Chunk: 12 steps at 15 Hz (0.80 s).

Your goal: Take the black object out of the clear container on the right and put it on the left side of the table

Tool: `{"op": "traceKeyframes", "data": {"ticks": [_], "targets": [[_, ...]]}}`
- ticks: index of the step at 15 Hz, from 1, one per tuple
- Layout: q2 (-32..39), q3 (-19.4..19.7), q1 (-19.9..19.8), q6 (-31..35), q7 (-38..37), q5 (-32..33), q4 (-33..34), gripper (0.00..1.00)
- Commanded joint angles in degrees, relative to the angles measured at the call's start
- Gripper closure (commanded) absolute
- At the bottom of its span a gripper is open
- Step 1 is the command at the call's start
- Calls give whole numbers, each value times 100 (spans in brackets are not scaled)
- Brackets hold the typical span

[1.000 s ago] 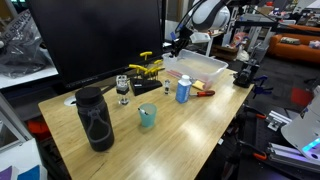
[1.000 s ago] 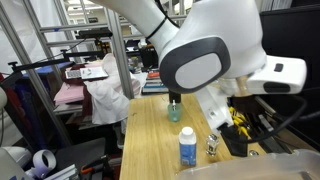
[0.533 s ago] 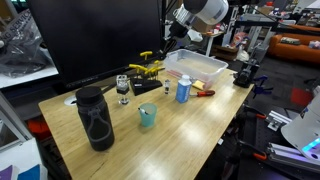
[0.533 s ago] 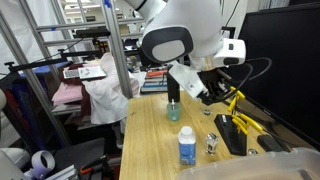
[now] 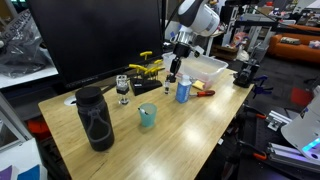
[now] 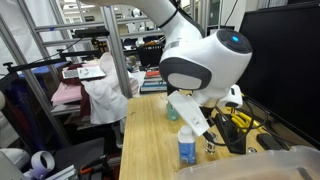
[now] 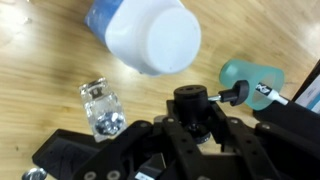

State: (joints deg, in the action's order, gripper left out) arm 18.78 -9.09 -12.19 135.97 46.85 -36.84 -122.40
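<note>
Now: black object out of the bin, pinched in the jaws

Right at the camera in the wrist view, the gripper (image 7: 190, 110) has its jaws closed on the black object (image 7: 188, 97), a small round-topped chunk sitting dead centre between them. A short stem with a knob pokes out toward 2 o'clock. It looks like part of the piece, but I can't tell for sure, so I won't call its long axis.

Just below the jaws, the white-capped blue bottle (image 7: 155, 40) fills the view at 11 o'clock. A small glass piece (image 7: 103, 108) is at 9 o'clock and the teal cup (image 7: 250, 75) at 2 o'clock, all standing on the wooden surface (image 7: 30, 70).

Pulling back to an exterior view, the gripper (image 5: 172, 77) hangs above the surface (image 5: 200, 125) with the bottle (image 5: 183, 90) just beside it at 4 o'clock. The clear container (image 5: 205, 68) lies near at 2 o'clock, and the load is clear of its rim.

So the relation that matters, as I judge it: the piece is already in the jaws, and the bin is off at 2 o'clock. The open wood runs from 5 to 6 o'clock. The carry should head that way, away from the bin, and steer clear of the bottle.
</note>
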Motion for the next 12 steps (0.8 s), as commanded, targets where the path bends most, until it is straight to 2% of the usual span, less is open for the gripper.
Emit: {"op": "traceKeyframes", "data": {"ticks": [1, 7, 12], "targets": [[350, 155, 60, -876, 324, 214, 468, 91], [661, 187, 124, -1680, 350, 585, 1033, 91], [1061, 148, 399, -1368, 53, 814, 1349, 91]]}}
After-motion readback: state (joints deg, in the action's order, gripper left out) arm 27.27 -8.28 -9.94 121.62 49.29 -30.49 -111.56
